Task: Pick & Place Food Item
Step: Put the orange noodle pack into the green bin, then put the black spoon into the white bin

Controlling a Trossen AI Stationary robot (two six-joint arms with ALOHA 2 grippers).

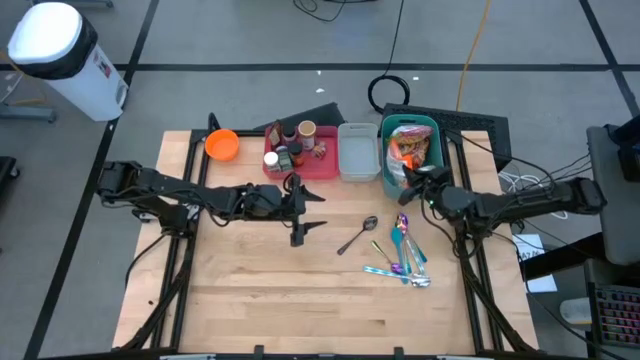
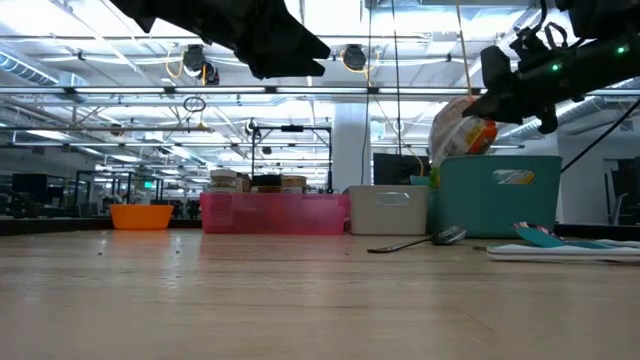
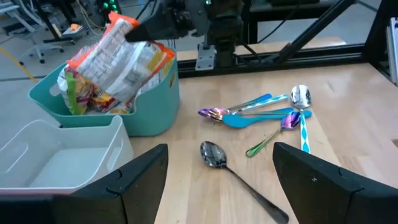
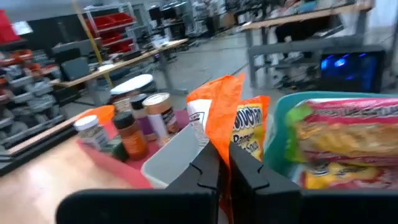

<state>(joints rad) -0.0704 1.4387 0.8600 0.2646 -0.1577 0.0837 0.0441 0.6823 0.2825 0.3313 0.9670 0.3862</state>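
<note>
A snack bag, orange and white, sticks up out of the teal bin at the table's far right; it also shows in the low view and the high view. More packets lie in the bin. My right gripper is over the bin and shut on the bag. My left gripper hovers open and empty above the table's middle, facing the bin. My right gripper pinches the bag's orange top edge between its two fingers. The fingers come from the table's right side, slanting slightly down. The bag hangs tilted below them, its lower end still inside the bin among the other packets.
An empty grey-white tub stands left of the teal bin. A pink tray with spice jars and an orange bowl stand along the far edge. A metal spoon and several coloured spoons lie near the right.
</note>
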